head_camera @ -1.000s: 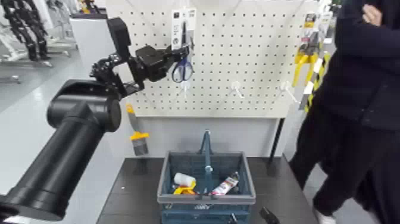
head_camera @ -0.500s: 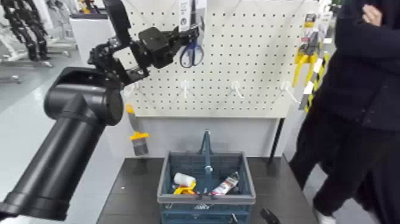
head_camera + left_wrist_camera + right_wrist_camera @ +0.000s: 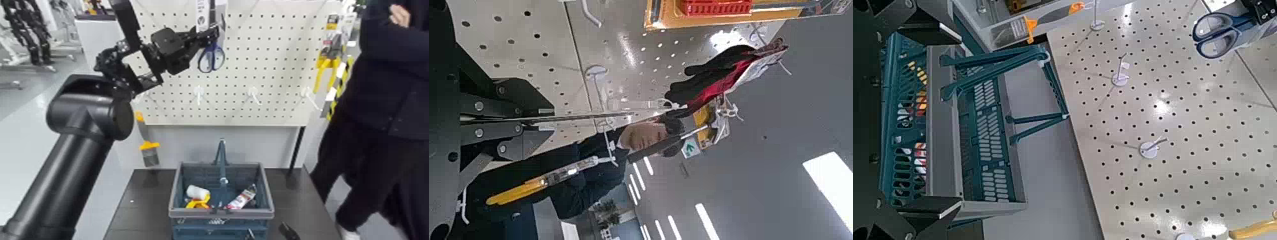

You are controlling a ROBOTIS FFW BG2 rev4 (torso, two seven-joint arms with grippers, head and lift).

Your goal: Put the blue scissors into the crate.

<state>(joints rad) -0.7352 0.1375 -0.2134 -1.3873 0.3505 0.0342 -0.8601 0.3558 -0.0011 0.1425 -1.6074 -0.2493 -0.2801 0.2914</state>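
- Black left gripper (image 3: 212,33) is closed on the packaged blue scissors, gripping near the blades and card, which leaves the loops hanging below.
- Blue scissors (image 3: 211,60) hang loops-down before the pegboard (image 3: 274,70), above the crate and well apart from it; lowering them handles-first seems sensible.
- Blue-grey shopping basket (image 3: 220,213) stands beneath, its bar handle (image 3: 222,159) upright across the middle, so the package probably needs to enter beside it.
- Right gripper (image 3: 956,122) waits open by the basket, holding nothing, presumably to leave the left arm room.
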